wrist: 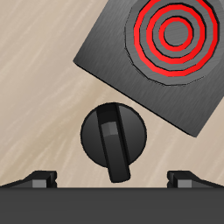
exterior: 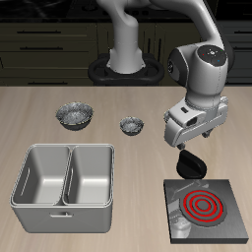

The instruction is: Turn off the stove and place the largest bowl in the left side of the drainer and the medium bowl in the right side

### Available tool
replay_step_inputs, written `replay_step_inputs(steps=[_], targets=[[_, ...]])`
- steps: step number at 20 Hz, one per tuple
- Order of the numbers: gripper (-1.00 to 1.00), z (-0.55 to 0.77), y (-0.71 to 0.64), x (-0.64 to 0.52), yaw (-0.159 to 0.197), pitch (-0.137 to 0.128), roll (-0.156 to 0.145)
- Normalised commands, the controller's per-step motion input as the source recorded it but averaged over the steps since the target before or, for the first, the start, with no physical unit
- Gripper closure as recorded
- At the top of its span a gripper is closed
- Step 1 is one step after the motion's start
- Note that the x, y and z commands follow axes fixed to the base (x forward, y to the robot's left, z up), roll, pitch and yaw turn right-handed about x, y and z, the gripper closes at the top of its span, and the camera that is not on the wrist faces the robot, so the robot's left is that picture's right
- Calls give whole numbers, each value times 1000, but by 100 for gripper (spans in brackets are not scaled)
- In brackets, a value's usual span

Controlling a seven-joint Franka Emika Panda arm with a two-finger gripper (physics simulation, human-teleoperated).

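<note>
Stove knob [wrist: 112, 139]: round, black, with a raised bar handle lying slightly off the vertical. It sits on the bench [exterior: 59, 94], apart from the hob plate, just off the middle of one side of it.

Pincer [wrist: 112, 179]: wide open, holding nothing. Both fingertips [wrist: 41, 178] show in the wrist view, well apart, with the knob between them and a little ahead. No contact visible. In the exterior view the pincer [exterior: 187, 163] hangs right above the knob, lower right of the frame, and hides little of it.

Stove [exterior: 207, 208]: flat black square plate, lower right of the exterior frame near the bench's front edge. Concentric rings glow red, so still on.

Drainer [exterior: 22, 183]: light grey two-compartment tub, lower left of the exterior frame, both wells holding nothing.

Two crinkled silver bowls behind the drainer: a wider bowl [exterior: 75, 116] at upper left, a smaller bowl [exterior: 131, 124] toward centre. Which task bowl each is, cannot tell.
</note>
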Motion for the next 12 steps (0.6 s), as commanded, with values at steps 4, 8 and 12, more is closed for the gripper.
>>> replay_step_inputs(steps=[4,8,12], targets=[[-100,-202,-50,-45,21,26,7],[-100,-245,-32,-49,27,36,0],[-100,-172,24,-21,46,6,8]])
